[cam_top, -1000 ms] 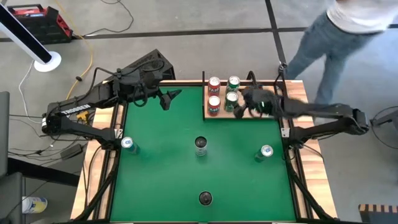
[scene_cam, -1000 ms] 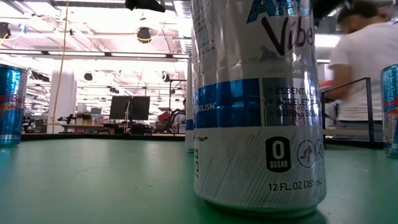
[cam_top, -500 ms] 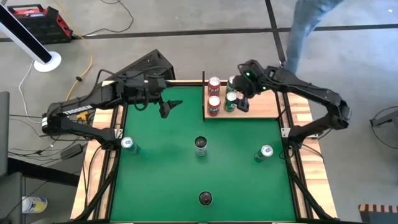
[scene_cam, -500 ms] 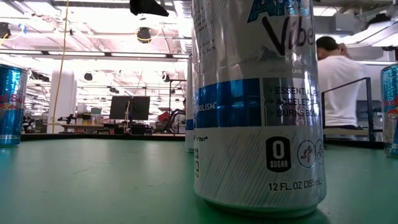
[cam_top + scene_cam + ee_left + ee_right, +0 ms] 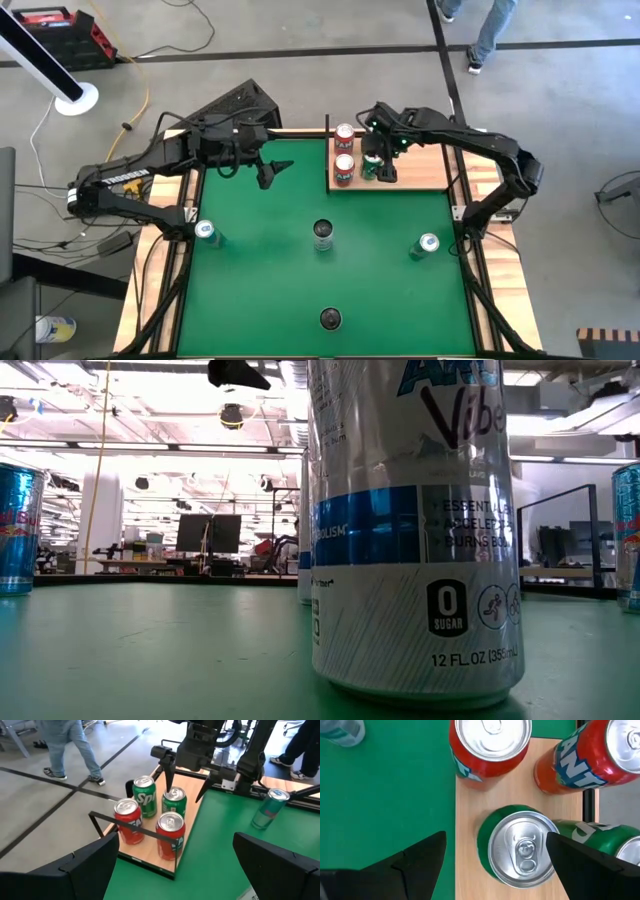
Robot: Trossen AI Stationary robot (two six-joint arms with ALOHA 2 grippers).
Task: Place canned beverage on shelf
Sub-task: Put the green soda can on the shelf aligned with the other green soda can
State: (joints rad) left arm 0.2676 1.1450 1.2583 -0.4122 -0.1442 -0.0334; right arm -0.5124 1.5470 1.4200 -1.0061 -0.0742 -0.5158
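The shelf (image 5: 410, 170), a pale-wood panel with a black edge, lies at the table's far edge. Two red cans (image 5: 344, 168) and two green cans stand upright on it. My right gripper (image 5: 383, 172) is open and points down over the nearer green can (image 5: 520, 851), one finger on either side of its top; it also shows in the left wrist view (image 5: 182, 794). My left gripper (image 5: 272, 172) is open and empty over the green felt, left of the shelf.
Four more cans stand on the felt: at the left (image 5: 205, 232), in the middle (image 5: 322, 232), at the right (image 5: 427, 243) and near the front edge (image 5: 330, 318), which fills the low view (image 5: 415, 530). A black rail (image 5: 145, 832) runs above the shelf's left edge.
My right arm has swung down and toward the table's left, tipping its gripper from slanting to pointing down over the nearer green can. My left gripper has gone a little toward the near edge. A person behind the table has walked away.
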